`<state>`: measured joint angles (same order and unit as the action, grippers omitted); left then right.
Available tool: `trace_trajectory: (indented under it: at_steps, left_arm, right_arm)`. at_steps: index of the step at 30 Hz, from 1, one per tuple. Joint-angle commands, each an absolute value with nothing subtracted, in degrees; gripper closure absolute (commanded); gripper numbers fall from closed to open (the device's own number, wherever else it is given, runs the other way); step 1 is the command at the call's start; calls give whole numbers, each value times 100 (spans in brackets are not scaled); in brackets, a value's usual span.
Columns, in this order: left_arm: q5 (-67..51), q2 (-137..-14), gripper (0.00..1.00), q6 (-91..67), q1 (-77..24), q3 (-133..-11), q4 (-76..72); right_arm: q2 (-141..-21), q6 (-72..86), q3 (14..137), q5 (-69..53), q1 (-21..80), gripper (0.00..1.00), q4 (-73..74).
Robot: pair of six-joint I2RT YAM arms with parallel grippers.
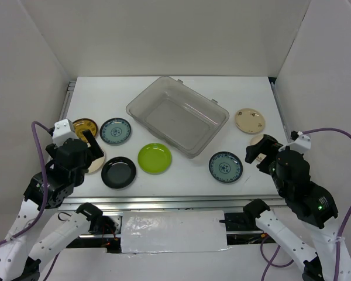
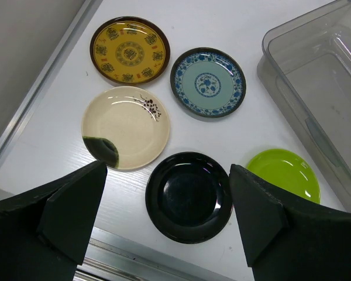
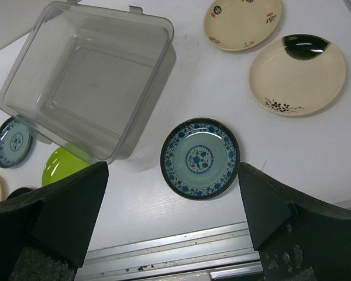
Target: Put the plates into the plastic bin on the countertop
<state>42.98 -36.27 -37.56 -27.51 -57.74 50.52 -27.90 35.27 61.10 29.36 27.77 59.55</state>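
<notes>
Presently nothing held on either side. Left gripper (image 2: 167,178) spread wide and empty, hovering over the black plate (image 2: 189,196) at lower centre of the left wrist view. Around it: cream plate with a dark green patch (image 2: 126,127) at left, lime green plate (image 2: 284,174) at right, golden-brown patterned plate (image 2: 130,51) at upper left, teal-patterned plate (image 2: 208,82) just beside that one.

Right gripper (image 3: 172,175) likewise gaping, gripping nothing, above a second teal-patterned plate (image 3: 200,158) at centre of the right wrist view. Two further cream plates at upper right there, near each other: green-patched cream plate with a dark sprig (image 3: 297,73), and cream plate with small red marks (image 3: 243,20) at the top edge.

Clear plastic bin (image 1: 177,120) at centre of the overhead view, set askew on the white countertop (image 1: 105,93). All eight plates flat on the countertop outside the bin: five at lower left, three at right.
</notes>
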Motion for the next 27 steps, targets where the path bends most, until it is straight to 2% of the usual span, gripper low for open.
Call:
trace_trajectory:
  at_steps: [1, 8, 11, 12, 13, 14, 16, 18, 19, 20, 21, 24, 27]
  left_arm:
    - [4298, -3639, 1, -3683, -2725, -5739, 4825]
    - [3763, -3419, 1, -3515, -2698, -5678, 4457]
    - [2377, -3401, 1, -3348, -2602, -5643, 4002]
    - [1999, -3610, 1, -3557, -2602, -5503, 3895]
    - [908, -3760, 1, -3742, -2610, -5363, 3606]
    - [296, -4005, 1, -3857, -2636, -5205, 3308]
    - [-681, -4753, 1, -4435, -2934, -4704, 2289]
    - [-92, -5314, 1, -5006, -4222, -4553, 1586]
    - [739, -5474, 1, -5123, -4706, -4570, 1434]
    - [1052, -5867, 1, -5246, -5590, -4736, 1328]
    - [1263, -6115, 1, -5343, -5912, -4850, 1240]
    - [1302, -6968, 1, -5799, -6302, -4896, 688]
    - [1108, -7697, 1, -6229, -6354, -4676, -560]
  right_arm:
    - [-2848, 3647, 6310, 3059, 2830, 0, 6003]
    - [-2584, 3630, 6407, 2883, 2830, 0, 5976]
    - [-2392, 3578, 6302, 2655, 2830, 0, 5854]
    - [-2338, 3551, 6250, 2585, 2813, 0, 5801]
    - [-2294, 3542, 6153, 2445, 2813, 0, 5696]
    - [-2250, 3551, 6118, 2374, 2813, 0, 5661]
    - [-2232, 3568, 6074, 2242, 2830, 0, 5599]
    - [-2276, 3577, 6082, 2180, 2813, 0, 5607]
    - [-2294, 3568, 6108, 2136, 2813, 0, 5625]
    - [-2329, 3577, 6117, 2101, 2813, 0, 5642]
    - [-2329, 3568, 6117, 2083, 2813, 0, 5651]
    - [-2294, 3577, 6091, 2022, 2804, 0, 5608]
    - [-2180, 3560, 6029, 1855, 2804, 0, 5476]
